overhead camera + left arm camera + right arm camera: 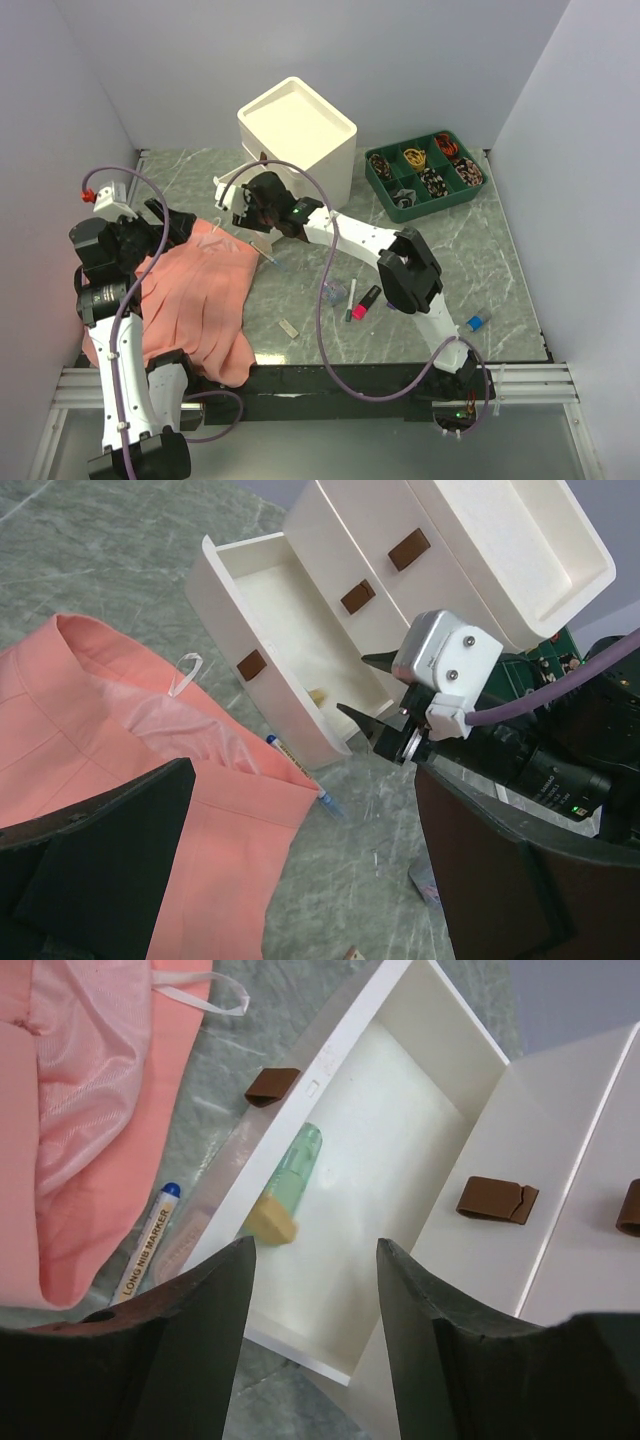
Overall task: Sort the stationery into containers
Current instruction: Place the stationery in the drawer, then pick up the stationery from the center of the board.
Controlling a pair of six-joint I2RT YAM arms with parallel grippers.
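The cream-white cabinet [297, 130] stands at the back of the table, its lowest drawer [400, 1110] pulled out. Inside that drawer lies a green marker [297, 1165] with a tan end. My right gripper [315, 1250] hovers over the drawer, open, with nothing between its fingers; it also shows in the left wrist view, right gripper [360, 685]. A blue-capped marker [145, 1240] lies on the table beside the drawer, at the edge of the salmon cloth [200, 290]. My left gripper [305, 810] is open above the cloth's edge, holding nothing. A pink highlighter [365, 303] lies mid-table.
A green compartment tray [425, 172] with small dark items sits at the back right. Near the front lie a small flat eraser [289, 327], a bluish lump [335, 292] and a blue-and-red item [478, 321]. The right arm's purple cable [325, 300] loops over the table.
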